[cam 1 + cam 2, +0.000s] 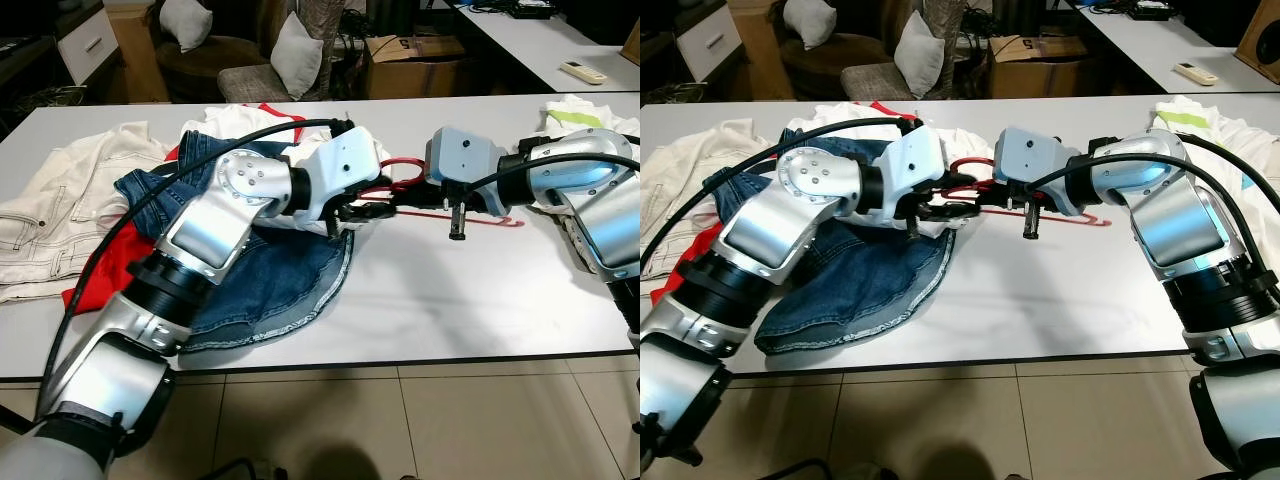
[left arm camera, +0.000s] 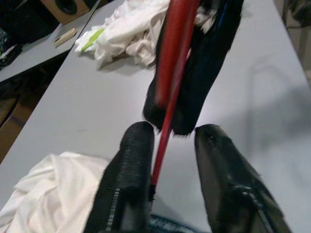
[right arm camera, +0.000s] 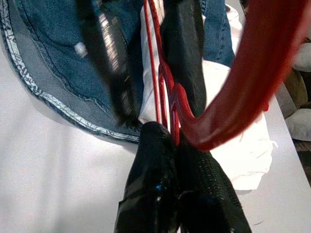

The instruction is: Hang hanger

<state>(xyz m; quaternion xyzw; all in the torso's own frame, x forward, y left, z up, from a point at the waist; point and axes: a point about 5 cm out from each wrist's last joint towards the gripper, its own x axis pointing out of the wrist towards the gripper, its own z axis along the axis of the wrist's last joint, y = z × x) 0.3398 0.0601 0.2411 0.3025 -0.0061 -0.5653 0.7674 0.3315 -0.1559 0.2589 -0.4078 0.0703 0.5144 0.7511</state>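
- Our right gripper (image 3: pixel 177 145) has its fingers pinched tight on the thin red plastic hanger (image 1: pixel 480 218), which is held just above the white worktop (image 1: pixel 450 290).
- Our left gripper (image 2: pixel 167 145) has its fingers parted, with the hanger's rod running between them.
- A blue denim garment (image 1: pixel 270 280) and a white shirt (image 3: pixel 238 150) lie under the hanger's left end.

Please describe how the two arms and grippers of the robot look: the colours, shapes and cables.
Both arms are silver, rounded shells with black ribbed joints. A thick black cable loops along each arm. The wrist housings are pale, boxy blocks with small dark screw holes. The left gripper and right gripper each have two long black fingers with finely textured pads.
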